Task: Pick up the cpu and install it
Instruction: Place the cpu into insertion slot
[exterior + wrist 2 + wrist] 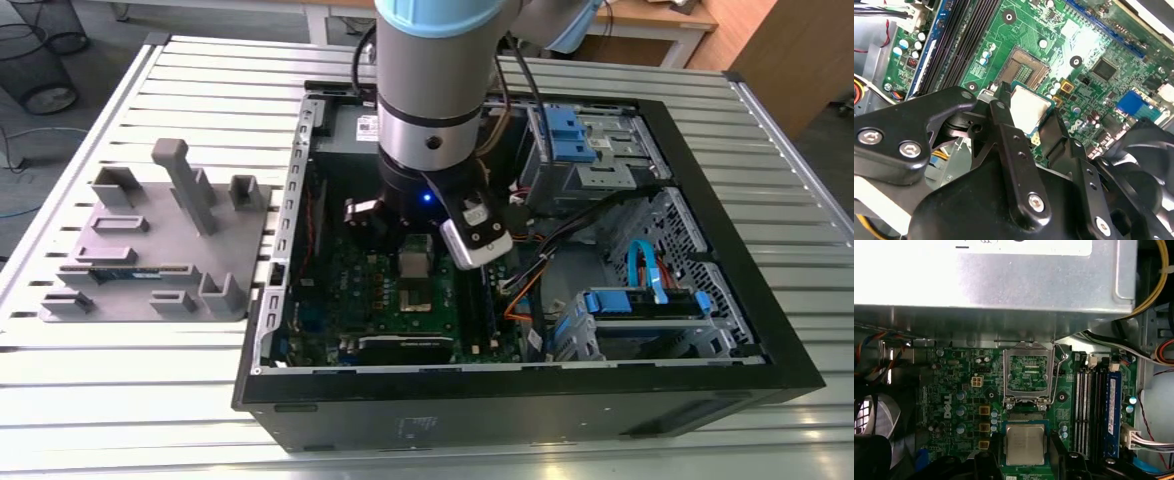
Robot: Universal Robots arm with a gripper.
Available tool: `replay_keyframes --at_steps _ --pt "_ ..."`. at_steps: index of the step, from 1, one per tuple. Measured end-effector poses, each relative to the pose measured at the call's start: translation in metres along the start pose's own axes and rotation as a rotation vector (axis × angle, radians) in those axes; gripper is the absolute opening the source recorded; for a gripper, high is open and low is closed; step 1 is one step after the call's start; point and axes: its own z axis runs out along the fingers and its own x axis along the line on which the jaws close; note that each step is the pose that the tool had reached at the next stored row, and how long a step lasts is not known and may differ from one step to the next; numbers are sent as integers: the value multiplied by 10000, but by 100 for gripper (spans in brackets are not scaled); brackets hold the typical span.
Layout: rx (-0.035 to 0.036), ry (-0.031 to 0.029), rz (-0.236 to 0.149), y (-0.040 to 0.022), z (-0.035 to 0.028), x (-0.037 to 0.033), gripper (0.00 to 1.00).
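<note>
The cpu (1025, 444), a small square chip with a silver-grey top, hangs level just above the green motherboard (961, 390). My gripper (1025, 450) is shut on it, one black finger on each side. In the second wrist view the cpu (1029, 107) sits between the fingers (1002, 122) beside the open socket (1026, 67). The socket (1027, 374) has its metal frame swung open to one side and holds no chip. In the exterior view the cpu (418, 264) shows under the arm, inside the open computer case (747, 300).
A big grey metal box (994, 285) borders the socket's far side. Memory slots (1088, 405) and cables (1149, 435) lie on one side, a fan (869, 415) on the other. Blue drive bays (574, 130) fill the case's right. A grey fixture tray (147, 250) stands left of the case.
</note>
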Motion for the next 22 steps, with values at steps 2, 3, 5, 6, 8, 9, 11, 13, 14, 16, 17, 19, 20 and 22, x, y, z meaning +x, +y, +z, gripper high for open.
replay_keyframes --at_steps 2,3,5,6,8,9,11,13,14,16,17,19,20,22 --pt "0 -1 -10 -7 32 0 47" --pt "-1 -1 -13 -11 48 0 47" --pt "1 0 -16 -27 76 1 47" --pt "0 -1 -15 -36 89 1 47" --pt "0 0 -15 -60 114 2 47" --pt "0 -1 -14 -73 125 2 47" --pt "0 -1 -15 -100 147 3 47" --pt "-2 -2 -15 -116 172 -2 47" --pt "-3 -2 -15 -117 184 -8 47" --pt "0 0 -15 -119 205 -21 47" --pt "0 -1 -15 -119 216 -24 47" --pt "81 2 -14 -118 229 -28 47" --pt "95 3 -15 -119 230 -29 47" --pt "96 2 -16 -119 231 -29 47"
